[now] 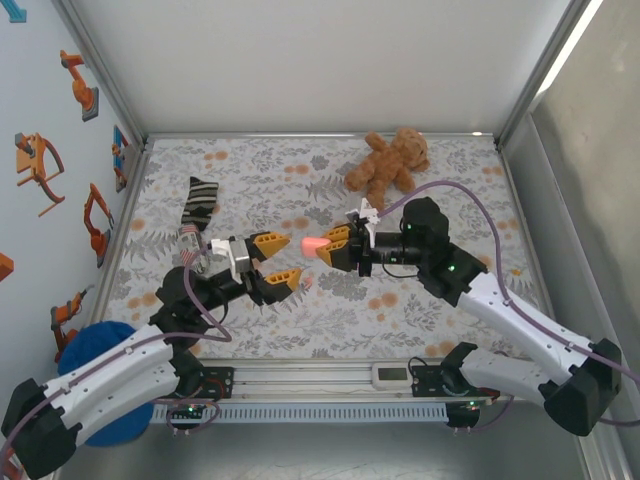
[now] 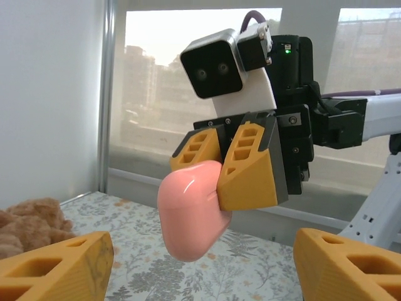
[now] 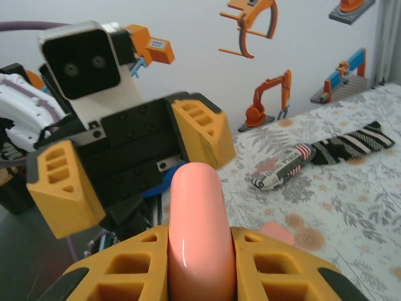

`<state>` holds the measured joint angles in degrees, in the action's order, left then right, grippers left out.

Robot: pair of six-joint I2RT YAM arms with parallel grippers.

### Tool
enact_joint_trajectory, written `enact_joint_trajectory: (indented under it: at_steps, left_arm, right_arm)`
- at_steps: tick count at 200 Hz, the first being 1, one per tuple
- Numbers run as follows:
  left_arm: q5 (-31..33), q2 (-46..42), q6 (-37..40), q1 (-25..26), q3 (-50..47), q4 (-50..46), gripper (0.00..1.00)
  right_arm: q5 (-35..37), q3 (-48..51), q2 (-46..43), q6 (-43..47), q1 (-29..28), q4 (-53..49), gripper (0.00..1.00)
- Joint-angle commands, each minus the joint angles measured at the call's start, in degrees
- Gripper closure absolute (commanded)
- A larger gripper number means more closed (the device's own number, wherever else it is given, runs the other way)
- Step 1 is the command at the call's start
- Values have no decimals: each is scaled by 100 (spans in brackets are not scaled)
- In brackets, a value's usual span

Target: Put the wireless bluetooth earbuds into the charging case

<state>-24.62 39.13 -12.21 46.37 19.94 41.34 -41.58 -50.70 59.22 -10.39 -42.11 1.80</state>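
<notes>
Above mid-table [image 1: 420, 300], right gripper [image 1: 332, 246] clamps the pink charging case [image 1: 313, 245] in mid-air, facing the left gripper [image 1: 279, 262], which is wide open and empty, probably for a handover or lid opening.

Occlusions and cut-offs
Pink case [image 3: 194, 200]: lower end hidden between right gripper [image 3: 200, 237] fingers. Left gripper [image 2: 203, 243] fingers cut by bottom edge; teddy bear [image 2: 28, 222] cut by left edge.
</notes>
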Motion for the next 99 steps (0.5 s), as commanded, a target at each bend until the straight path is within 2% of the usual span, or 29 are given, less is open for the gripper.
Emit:
enact_joint_trajectory:
  at_steps: [1,29,62,99]
  left_arm:
    - [578,-389,338,-5,-59,-672,21]
    - [1142,-818,476,-5,-70,-1310,15]
    - [1435,-1045,560,-5,-58,-1705,5]
    - [1771,-1050,598,-5,13,-2057,2]
  right_arm:
    - [458,-191,-165,75,43,-384,83]
    - [655,-148,-149,-7,177,-551,83]
    - [743,-16,-41,-248,546,-740,83]
    - [580,258,228,-629,1080,-864,84]
